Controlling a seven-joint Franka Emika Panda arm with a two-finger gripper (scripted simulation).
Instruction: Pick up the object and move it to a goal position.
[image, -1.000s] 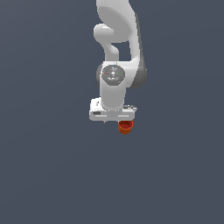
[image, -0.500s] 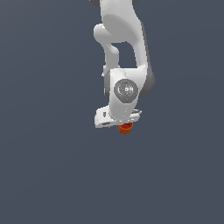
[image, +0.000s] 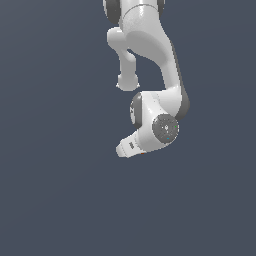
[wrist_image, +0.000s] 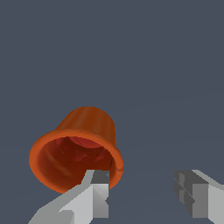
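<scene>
Just ribbed, hollow orange-red cup (wrist_image: 76, 151)

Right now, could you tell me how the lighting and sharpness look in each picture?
Exterior view: flat, even light, no cast shadows on the grey backdrop, soft shading on the white arm; the cup is barely visible. Wrist view: the orange cup is sharp, its hollow shaded darker; the fingers look blocky, without glare or blur.
</scene>
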